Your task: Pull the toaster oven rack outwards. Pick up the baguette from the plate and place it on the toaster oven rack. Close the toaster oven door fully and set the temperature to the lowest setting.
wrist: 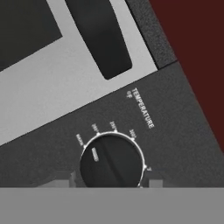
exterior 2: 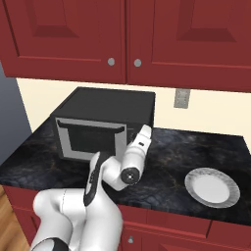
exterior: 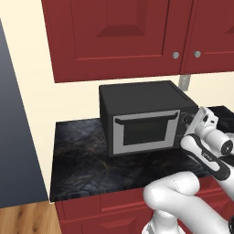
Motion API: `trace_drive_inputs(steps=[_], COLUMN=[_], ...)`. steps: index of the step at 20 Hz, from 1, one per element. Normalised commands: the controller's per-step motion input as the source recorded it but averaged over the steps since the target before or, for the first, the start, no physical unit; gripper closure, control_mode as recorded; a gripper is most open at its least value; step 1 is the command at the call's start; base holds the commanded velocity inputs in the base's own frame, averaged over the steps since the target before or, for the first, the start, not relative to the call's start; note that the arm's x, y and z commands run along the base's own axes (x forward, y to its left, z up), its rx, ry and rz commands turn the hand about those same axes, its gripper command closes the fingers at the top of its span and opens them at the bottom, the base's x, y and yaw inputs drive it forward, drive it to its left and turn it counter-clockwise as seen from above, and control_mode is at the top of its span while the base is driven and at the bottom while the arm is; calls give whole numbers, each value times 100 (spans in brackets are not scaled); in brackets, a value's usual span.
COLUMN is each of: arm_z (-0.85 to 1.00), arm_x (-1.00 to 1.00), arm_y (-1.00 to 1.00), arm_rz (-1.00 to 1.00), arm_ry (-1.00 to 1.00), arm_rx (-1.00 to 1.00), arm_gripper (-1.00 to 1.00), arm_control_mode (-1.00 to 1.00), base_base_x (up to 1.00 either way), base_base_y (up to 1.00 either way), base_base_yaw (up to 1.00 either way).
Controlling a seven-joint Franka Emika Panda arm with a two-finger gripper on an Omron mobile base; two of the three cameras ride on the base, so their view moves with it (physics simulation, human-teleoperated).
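Temperature step in hand, door (exterior: 144, 132) shut.
Knob (wrist: 111, 161) straddled by the half-open claw (wrist: 109, 183); grip cannot be told; no turning is called for, marker at ten o'clock.

Your robot arm (exterior 2: 105, 179) is showing rounded glossy white shells, dark bands and black strips at its joints, and a round dark cap on one link.

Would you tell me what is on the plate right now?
The white plate on the counter holds nothing visible. No baguette lies there; the toaster oven interior is hidden behind its closed door.
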Motion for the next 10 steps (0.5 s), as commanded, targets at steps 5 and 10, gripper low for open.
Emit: trace_drive_inputs(steps=[5, 10], arm_z=[-9, -4], arm_x=[0, 7], arm_y=[-2, -2], arm_rz=[9, 6], arm_ry=[0, 2], arm_rx=[-9, -11], arm_gripper=[100, 100], arm_control_mode=[-100, -100], base_base_x=[0, 0], base_base_y=[0, 0], base_base_yaw=[0, 0])
